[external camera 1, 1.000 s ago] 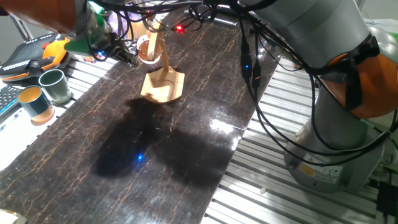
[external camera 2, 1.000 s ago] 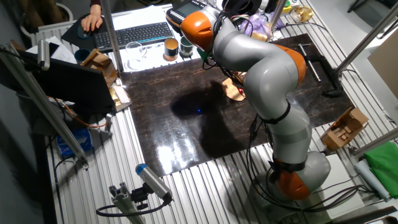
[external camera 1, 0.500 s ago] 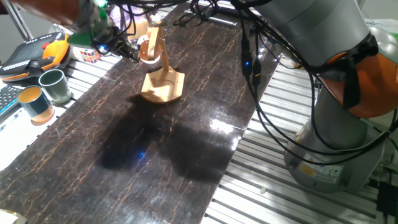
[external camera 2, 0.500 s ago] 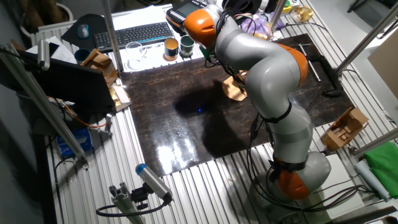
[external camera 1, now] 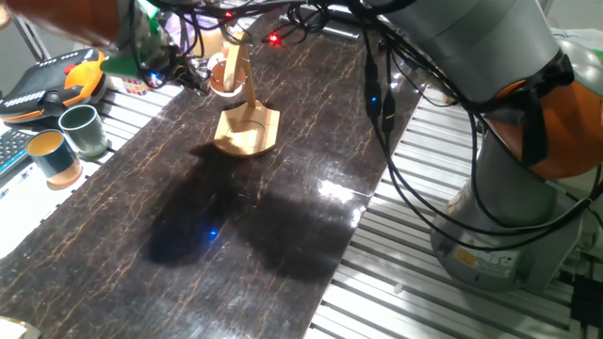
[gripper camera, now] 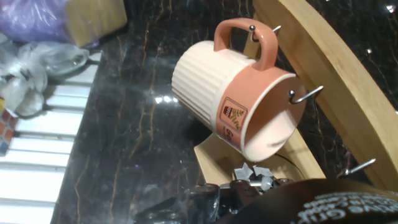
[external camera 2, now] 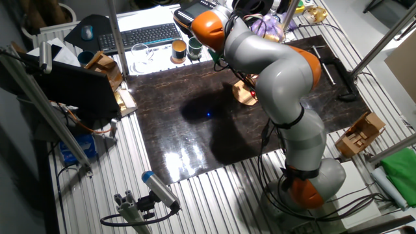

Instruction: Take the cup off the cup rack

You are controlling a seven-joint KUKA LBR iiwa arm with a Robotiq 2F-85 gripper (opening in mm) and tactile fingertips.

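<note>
The cup, salmon-pink with a pale ribbed lower half, hangs tilted by its handle on a metal hook of the cup rack. In one fixed view the cup sits against the rack's upright arm, above the leaf-shaped wooden base. My gripper is just left of the cup, at its height, with nothing held. Its fingers look dark and blurred, so the gap between them is unclear. In the other fixed view my arm hides most of the rack and all of the cup.
A dark green cup and a teal cup with a tan inside stand at the left edge of the dark mat. A puzzle cube and plastic bags lie left of the rack. A keyboard is farther back.
My gripper has edged level toward the cup's side. The cup still hangs on the rack, unmoved.
</note>
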